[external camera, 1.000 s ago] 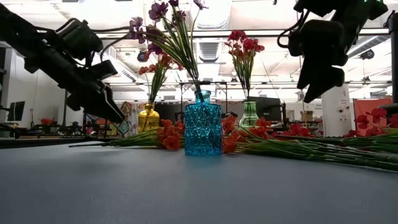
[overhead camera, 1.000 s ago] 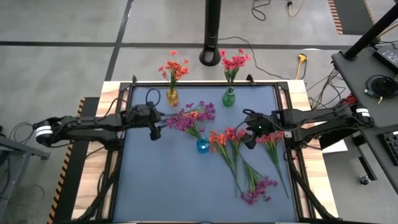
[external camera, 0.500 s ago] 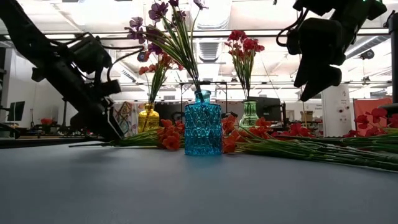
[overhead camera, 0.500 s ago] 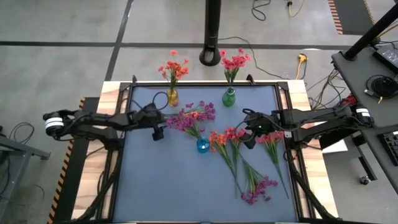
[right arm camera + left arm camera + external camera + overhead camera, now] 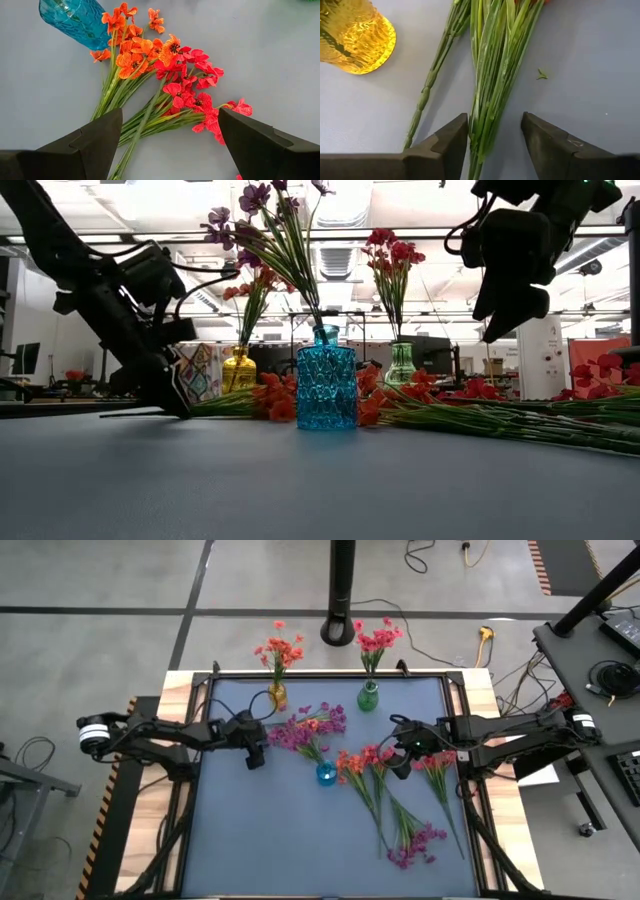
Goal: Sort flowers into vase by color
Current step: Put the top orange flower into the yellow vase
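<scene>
Loose flowers lie on the blue-grey table. An orange sprig lies with its green stem bundle running toward my left gripper, which is down at the table, open, one finger on each side of the stems. A single thinner stem lies outside the fingers. My right gripper hangs open well above the orange and red sprigs. The yellow vase holds orange blossoms, the green vase red ones and the blue vase purple ones. My left gripper straddles the stem bundle's lower end, slanting down from the table's left side, its fingers in line with the stems. One finger lies against the bundle; the other stands apart from it. The stems lie flat on the table.
A purple sprig lies near the table's front right and red sprigs at the right. The yellow vase stands close beside my left gripper. The table's near left is bare.
My left gripper has come down to the table and tipped more steeply, ending at the stem ends of the orange sprig. The flowers have not moved.
</scene>
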Controlling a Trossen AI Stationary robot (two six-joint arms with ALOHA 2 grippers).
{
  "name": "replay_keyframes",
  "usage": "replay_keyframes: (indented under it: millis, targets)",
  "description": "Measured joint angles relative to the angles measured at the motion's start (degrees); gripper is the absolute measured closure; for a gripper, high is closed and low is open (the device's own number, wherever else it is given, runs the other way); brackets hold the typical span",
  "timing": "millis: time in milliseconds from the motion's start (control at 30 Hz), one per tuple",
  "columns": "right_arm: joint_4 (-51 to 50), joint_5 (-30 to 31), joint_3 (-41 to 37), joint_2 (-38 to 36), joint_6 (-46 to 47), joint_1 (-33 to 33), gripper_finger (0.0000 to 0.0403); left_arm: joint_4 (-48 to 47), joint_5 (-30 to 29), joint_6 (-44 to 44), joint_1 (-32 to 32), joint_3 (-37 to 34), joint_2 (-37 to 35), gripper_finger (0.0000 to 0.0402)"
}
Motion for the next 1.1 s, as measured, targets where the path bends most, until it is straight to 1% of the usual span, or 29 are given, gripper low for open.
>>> replay_keyframes:
  millis: [133, 233, 533, 833, 967, 1100]
  targets:
    - [0.00, 0.35, 0.02, 0.00, -0.02, 0.00, 0.0083, 0.07, -0.06, -0.79, -0.15, 0.09, 0.72, 0.0258]
    - [0.00, 0.42, 0.02, 0.00, -0.02, 0.00, 0.0083, -0.31, -0.31, -2.28, -0.23, 0.47, 1.14, 0.0285]
    - [0.00, 0.42, 0.02, 0.00, -0.52, 0.00, 0.0083, -2.03, -1.02, -2.58, -0.25, 0.92, 1.00, 0.0390]
    - [0.00, 0.42, 0.06, 0.00, -0.85, 0.00, 0.0083, -3.83, -0.17, -5.84, -0.27, 0.81, -0.77, 0.0399]
    - [0.00, 0.42, 0.09, 0.02, -0.85, 0.00, 0.0083, -5.57, 2.69, -7.00, -0.27, 0.71, -3.58, 0.0400]
    - [0.00, 0.42, 0.09, 0.02, -0.85, 0.00, 0.0083, -7.92, 2.92, -8.39, -0.27, 0.70, -7.66, 0.0400]
